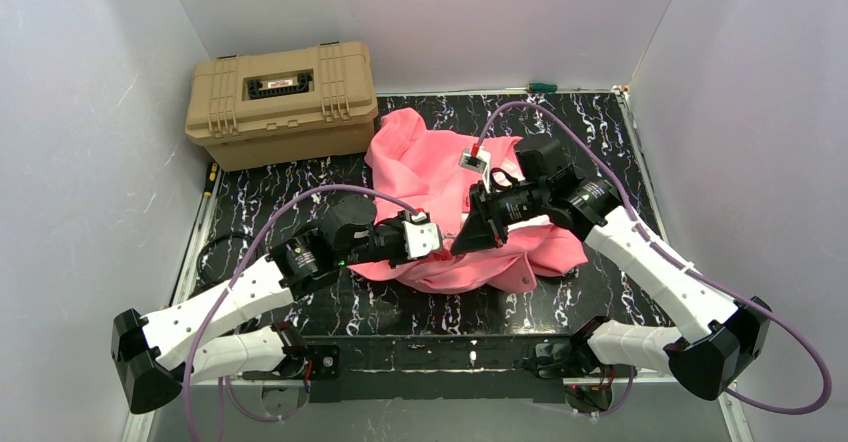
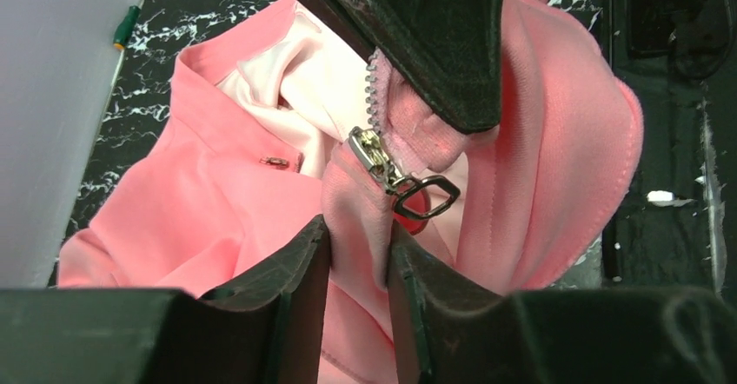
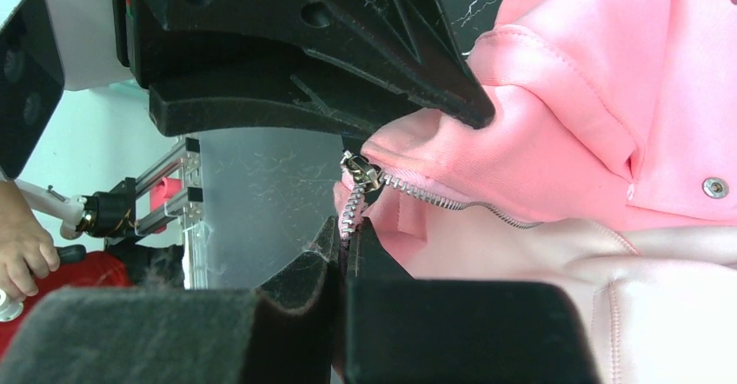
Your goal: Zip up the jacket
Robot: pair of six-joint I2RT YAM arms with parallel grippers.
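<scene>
**Fig. 1. Zip closure with 2 arms: grasp on either side of the slider.**

The jacket lies crumpled at the middle of the table. It is to the right of the tan case, which stands at the far left corner. Both arms reach in from the near edge and meet over the jacket's near side.

- **Left gripper:** clenched on a narrow fold of pink fabric just below the slider.
- **Right gripper:** pinched tight on the zipper tape just above the slider, with the teeth running into its fingers.
- **Pull tab:** hangs free, and neither gripper touches it.

How much of the track is already joined cannot be told.

**Risks, as judged from this state.**
1. The 2 grasps sit close together on soft cloth. A pull apart may drag the fabric out of the fingers rather than straighten the track.
2. The loose fold and the pale lining lie just beside the slider. Either could be drawn into it and jam it.
3. The tab is not held, so 1 gripper must let go to take it. The cloth may then sag, and the small dangling tab may be missed.
</scene>
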